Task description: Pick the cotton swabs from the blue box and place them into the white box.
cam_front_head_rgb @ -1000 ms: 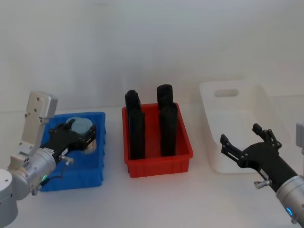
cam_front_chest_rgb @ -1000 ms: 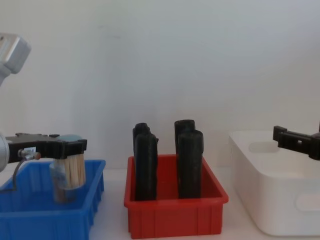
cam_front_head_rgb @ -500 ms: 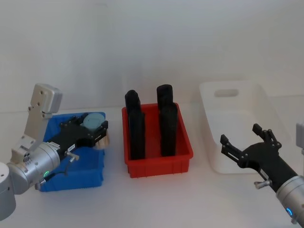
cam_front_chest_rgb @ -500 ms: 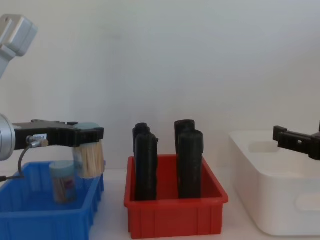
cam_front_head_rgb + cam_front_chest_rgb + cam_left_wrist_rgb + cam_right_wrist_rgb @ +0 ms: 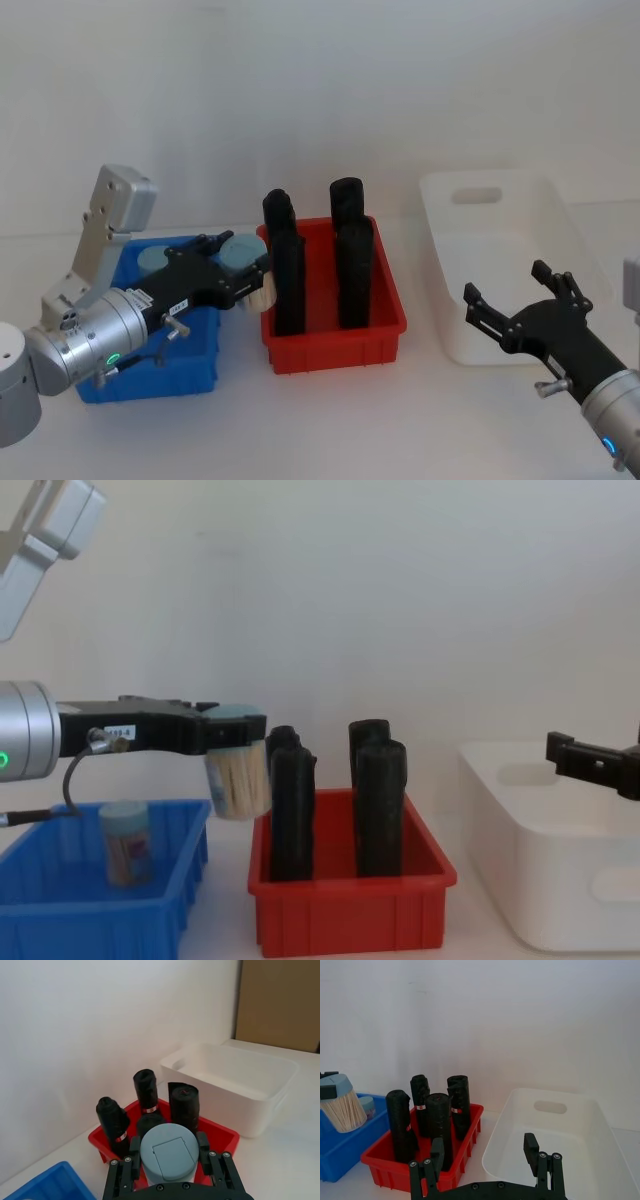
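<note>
My left gripper (image 5: 243, 268) is shut on a tub of cotton swabs (image 5: 240, 256), a clear tub with a light blue lid (image 5: 169, 1151). It holds the tub in the air (image 5: 237, 780) over the gap between the blue box (image 5: 196, 345) and the red bin. A second tub of cotton swabs (image 5: 126, 842) stands inside the blue box (image 5: 90, 920). The white box (image 5: 497, 197) sits at the far right. My right gripper (image 5: 505, 282) hangs open in front of the white box, holding nothing.
A red bin (image 5: 335, 350) stands in the middle, between the blue box and the white box, with several tall black objects (image 5: 290, 270) upright in it. They rise well above its rim. A white wall closes the back.
My left gripper rose out of the blue box with the tub and carried it right, up to the red bin's left edge. The right arm has not moved.
</note>
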`<state>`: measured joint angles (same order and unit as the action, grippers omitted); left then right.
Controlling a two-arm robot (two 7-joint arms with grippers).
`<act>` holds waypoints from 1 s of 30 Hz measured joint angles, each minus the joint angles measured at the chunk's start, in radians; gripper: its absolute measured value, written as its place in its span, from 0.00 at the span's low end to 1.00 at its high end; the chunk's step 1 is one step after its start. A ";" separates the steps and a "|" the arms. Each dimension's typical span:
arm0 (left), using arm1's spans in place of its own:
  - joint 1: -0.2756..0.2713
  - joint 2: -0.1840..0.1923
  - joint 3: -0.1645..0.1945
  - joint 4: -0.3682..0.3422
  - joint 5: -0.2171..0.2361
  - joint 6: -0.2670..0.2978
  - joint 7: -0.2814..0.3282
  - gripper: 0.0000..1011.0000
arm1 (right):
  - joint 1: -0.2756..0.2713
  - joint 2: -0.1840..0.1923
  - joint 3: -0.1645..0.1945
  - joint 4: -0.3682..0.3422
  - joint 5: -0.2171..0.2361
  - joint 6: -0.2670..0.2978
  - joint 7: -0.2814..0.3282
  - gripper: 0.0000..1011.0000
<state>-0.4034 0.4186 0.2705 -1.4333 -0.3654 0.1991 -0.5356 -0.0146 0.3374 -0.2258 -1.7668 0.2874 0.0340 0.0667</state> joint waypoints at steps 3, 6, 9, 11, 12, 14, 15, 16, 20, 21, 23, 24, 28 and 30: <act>-0.008 -0.003 0.005 0.001 0.002 -0.005 -0.040 0.66 | 0.000 0.000 0.000 0.000 0.000 0.000 0.000 0.99; -0.019 -0.008 0.013 0.004 0.006 -0.011 -0.097 0.66 | 0.000 0.000 0.000 0.000 0.000 0.000 0.000 0.99; -0.028 -0.013 0.021 0.006 0.010 -0.017 -0.137 0.66 | 0.000 0.000 0.000 0.000 0.000 0.000 0.000 0.99; -0.032 -0.016 0.025 0.006 0.013 -0.019 -0.155 0.66 | 0.000 0.000 0.000 0.000 0.000 0.000 0.000 0.99; -0.037 -0.019 0.029 0.006 0.015 -0.022 -0.171 0.66 | 0.000 0.000 0.000 0.000 0.000 0.000 0.000 0.99; -0.042 -0.023 0.035 0.006 0.019 -0.025 -0.195 0.66 | 0.000 0.000 0.000 0.000 0.000 0.000 0.000 0.99; -0.044 -0.025 0.037 0.006 0.020 -0.026 -0.202 0.66 | 0.000 0.000 0.000 0.000 0.000 0.000 0.000 0.99; -0.046 -0.026 0.039 0.006 0.021 -0.027 -0.208 0.66 | 0.000 0.000 0.000 0.000 0.000 0.000 0.000 0.99; -0.051 -0.031 0.046 0.005 0.025 -0.031 -0.234 0.66 | 0.000 0.000 0.000 0.000 0.000 0.000 0.000 0.99; -0.053 -0.032 0.049 0.004 0.026 -0.032 -0.242 0.66 | 0.000 0.000 0.000 0.000 0.000 0.000 0.000 0.99; -0.055 -0.034 0.051 0.003 0.028 -0.033 -0.249 0.66 | 0.000 0.000 0.000 0.000 0.000 0.000 0.000 0.99; -0.057 -0.035 0.052 0.003 0.029 -0.034 -0.256 0.66 | 0.000 0.000 0.000 0.000 0.000 0.000 0.000 0.99; -0.060 -0.037 0.056 0.002 0.031 -0.035 -0.269 0.66 | 0.000 0.000 0.000 0.000 0.000 0.000 0.000 0.99; -0.061 -0.038 0.057 0.001 0.032 -0.036 -0.275 0.66 | 0.000 0.000 0.000 0.000 0.000 0.000 0.000 0.99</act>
<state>-0.4648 0.3804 0.3280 -1.4320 -0.3338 0.1627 -0.8107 -0.0146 0.3375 -0.2258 -1.7668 0.2874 0.0341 0.0667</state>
